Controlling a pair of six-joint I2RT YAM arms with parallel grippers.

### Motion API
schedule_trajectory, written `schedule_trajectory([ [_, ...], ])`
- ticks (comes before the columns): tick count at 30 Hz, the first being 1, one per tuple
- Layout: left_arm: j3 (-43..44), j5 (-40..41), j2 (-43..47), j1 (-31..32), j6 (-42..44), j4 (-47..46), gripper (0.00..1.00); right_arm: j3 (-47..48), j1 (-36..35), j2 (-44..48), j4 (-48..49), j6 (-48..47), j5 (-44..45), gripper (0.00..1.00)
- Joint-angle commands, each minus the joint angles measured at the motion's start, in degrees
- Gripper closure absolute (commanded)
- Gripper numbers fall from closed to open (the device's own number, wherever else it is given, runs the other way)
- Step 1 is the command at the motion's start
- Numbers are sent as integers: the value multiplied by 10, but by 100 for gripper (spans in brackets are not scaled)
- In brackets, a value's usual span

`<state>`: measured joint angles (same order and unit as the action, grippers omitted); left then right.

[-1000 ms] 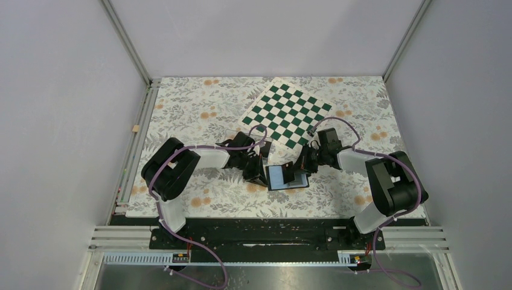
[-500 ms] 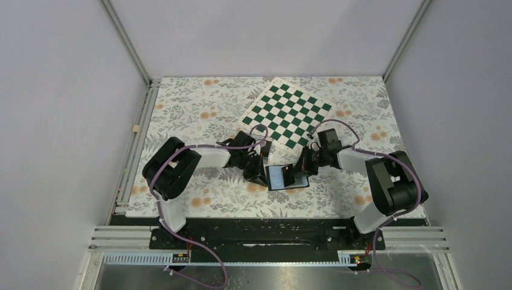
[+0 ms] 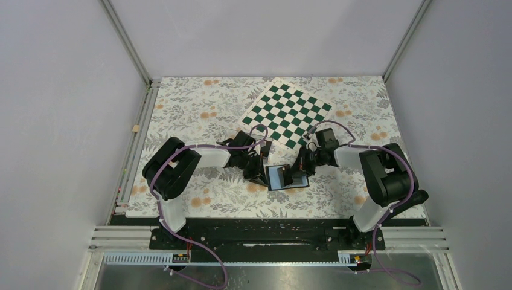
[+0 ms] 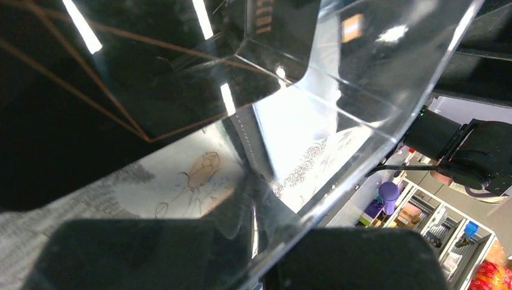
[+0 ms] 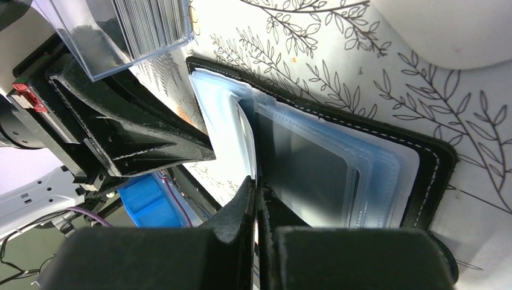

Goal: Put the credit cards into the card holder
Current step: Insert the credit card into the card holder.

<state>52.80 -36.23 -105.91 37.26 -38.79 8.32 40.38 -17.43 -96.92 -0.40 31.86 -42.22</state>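
Left fingers [image 3: 258,171] sitting just beside holder at its 9 o'clock; gap all but shut. Clear plastic box [image 5: 81,45] sitting near them, holding stack of grey-edged credit cards [image 5: 151,19]. Small black bifold card holder [image 3: 282,179] lying open on floral bench [image 3: 199,109], at 6 o'clock of green-and-white checkered board [image 3: 288,113]. Right fingers [image 3: 290,175] reaching in from 2 o'clock, pinching narrowly on thin pale sheet [image 5: 244,136] standing edge-on among sleeves; card or sleeve unclear.
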Motion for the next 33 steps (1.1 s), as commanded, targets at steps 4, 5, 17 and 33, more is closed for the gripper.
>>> schedule_trajectory([
  [4,13,24,-30,0,2,4,100,3,-6,-14,-19,-4,-6,100],
  [5,15,24,-29,0,3,6,100,5,-8,-14,-23,-5,-3,100],
  [17,27,28,-25,1,6,19,100,53,-59,-6,-139,-24,72,72],
  [33,55,44,-7,6,24,57,95,117,-89,-43,-133,-19,7,48],
])
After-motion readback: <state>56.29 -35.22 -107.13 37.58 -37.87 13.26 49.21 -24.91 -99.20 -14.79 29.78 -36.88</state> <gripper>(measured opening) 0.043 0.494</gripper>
